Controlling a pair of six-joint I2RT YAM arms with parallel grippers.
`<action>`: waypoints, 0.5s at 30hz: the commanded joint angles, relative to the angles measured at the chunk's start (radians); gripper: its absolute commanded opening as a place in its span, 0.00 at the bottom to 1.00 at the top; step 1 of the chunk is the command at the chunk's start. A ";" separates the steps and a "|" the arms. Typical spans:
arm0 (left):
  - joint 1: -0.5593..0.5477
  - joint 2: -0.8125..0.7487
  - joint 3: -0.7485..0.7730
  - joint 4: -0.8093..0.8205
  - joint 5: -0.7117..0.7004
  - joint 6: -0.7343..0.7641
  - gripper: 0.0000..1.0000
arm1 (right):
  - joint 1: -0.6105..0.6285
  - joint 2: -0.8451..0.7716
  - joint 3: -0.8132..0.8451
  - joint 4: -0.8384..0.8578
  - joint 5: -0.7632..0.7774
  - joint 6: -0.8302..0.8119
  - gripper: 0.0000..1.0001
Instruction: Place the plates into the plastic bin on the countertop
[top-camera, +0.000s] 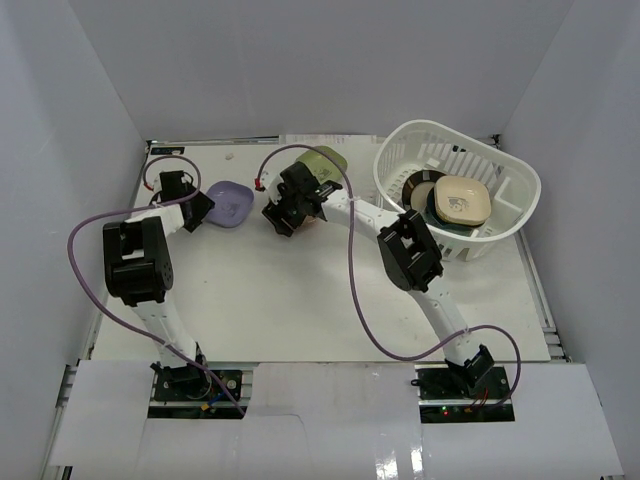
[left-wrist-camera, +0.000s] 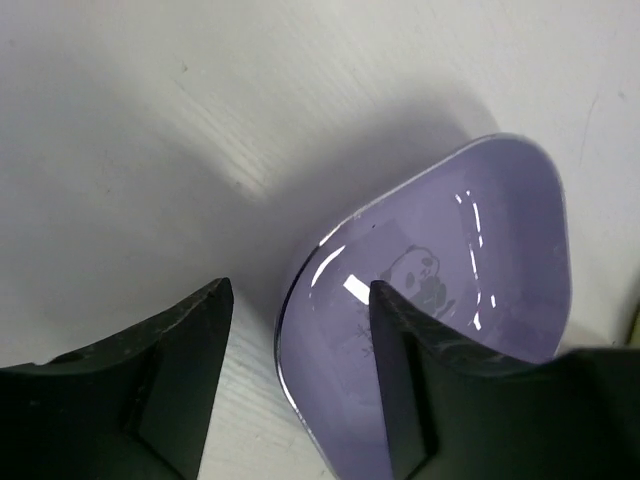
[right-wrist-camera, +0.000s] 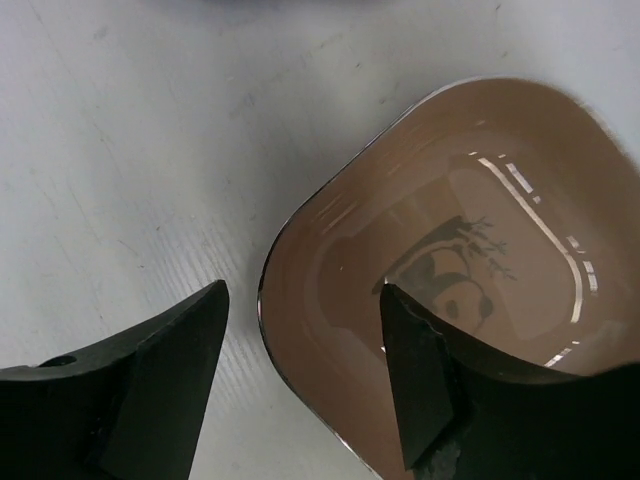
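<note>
My two arms are bolted at the near edge of the white counter (top-camera: 300, 300). A purple cable (top-camera: 355, 290) loops off each arm and lies over the counter.

My left gripper (left-wrist-camera: 300, 300) is open. One finger (left-wrist-camera: 170, 390) is out over the bare counter. The other finger (left-wrist-camera: 415, 390) is down inside the lavender dish (left-wrist-camera: 460, 230), so the dish's edge sits in the gap. The outer finger is not touching the edge. This dish is a shiny square with round corners and a little panda drawn in the middle. It lies flat on the left part of the counter.

My right gripper (right-wrist-camera: 302, 300) is open in the same way, over the edge of the brown dish (right-wrist-camera: 470, 200). That dish has the same shape and a panda with a small tree. It lies near the middle of the counter. From above my gripper hides almost all of it, and only my wrist camera shows it well.

The view from above shows things my wrist cameras miss. A green dish (top-camera: 328, 160) sits just behind my right gripper. Farther right, well apart from both grippers, is the big white bin (top-camera: 510, 175) with slotted sides. A cream-yellow dish (top-camera: 462, 200) lies in it, partly on top of a dark round plate (top-camera: 418, 186). My right arm stands between my left gripper and the bin.

Pale grey walls (top-camera: 300, 60) stand around the counter.
</note>
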 joint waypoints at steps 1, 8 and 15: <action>0.014 0.034 0.023 -0.006 0.030 0.006 0.68 | 0.021 0.030 0.041 -0.059 -0.012 -0.018 0.66; 0.017 0.051 0.024 -0.013 0.046 0.035 0.21 | 0.088 -0.026 -0.083 0.072 0.076 0.023 0.20; 0.026 -0.060 -0.029 -0.020 0.026 0.044 0.00 | 0.142 -0.375 -0.272 0.204 0.178 0.063 0.08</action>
